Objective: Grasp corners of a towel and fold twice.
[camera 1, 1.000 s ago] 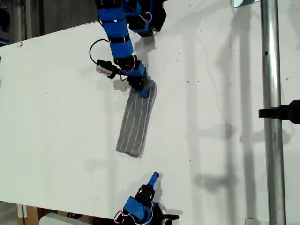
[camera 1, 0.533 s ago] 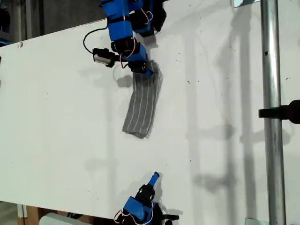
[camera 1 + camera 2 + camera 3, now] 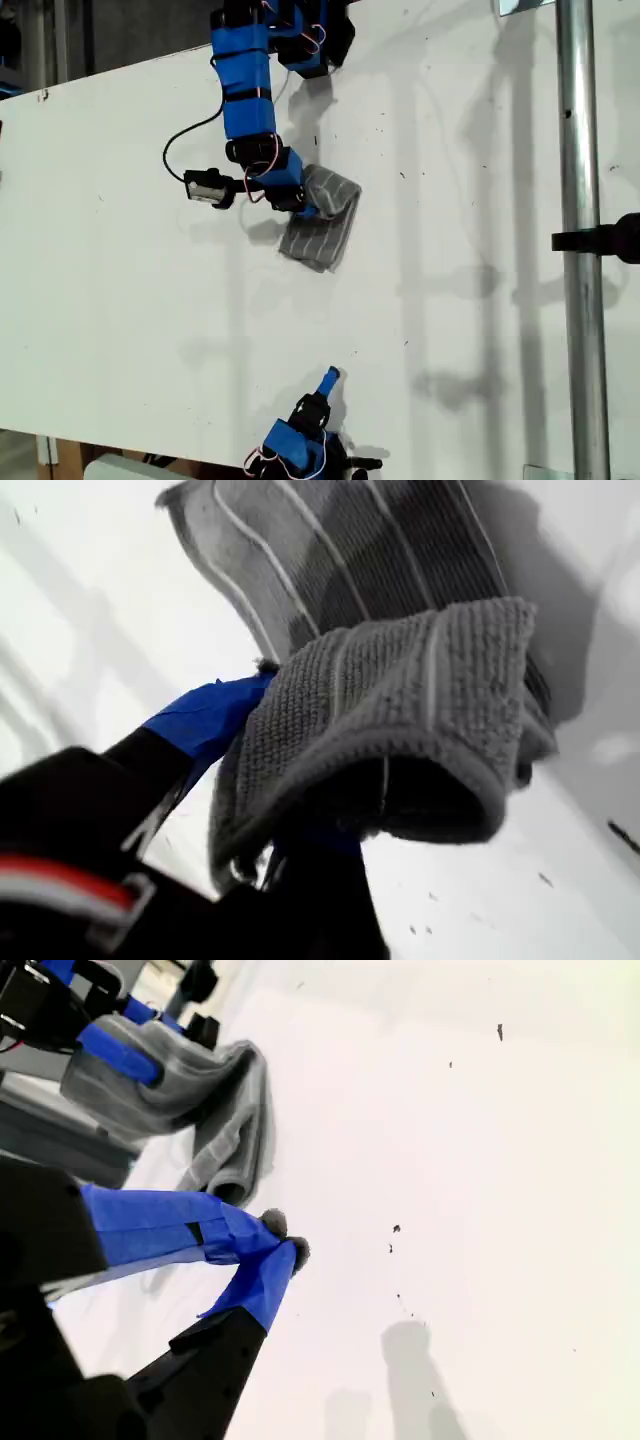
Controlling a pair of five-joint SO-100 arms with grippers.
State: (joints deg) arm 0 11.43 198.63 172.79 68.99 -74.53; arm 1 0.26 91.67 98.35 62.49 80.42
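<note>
Second fold underway, not laid flat: my first gripper [image 3: 308, 208] pinching the gray striped towel [image 3: 322, 225], doubled near the white table's [image 3: 120, 300] far edge. My second gripper [image 3: 280, 1245] pressed together, empty.

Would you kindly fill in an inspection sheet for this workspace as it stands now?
Surface: white table, a few small dark specks.
Job's things: gray striped towel folded over itself, one end lifted.
Clutter: nothing seen.
Grippers: my first gripper shut on the towel; my second gripper shut, empty, apart from the towel.
Cables: black cable looping beside the first arm.
Surroundings: metal pole with a black clamp at the exterior view's right.
</note>
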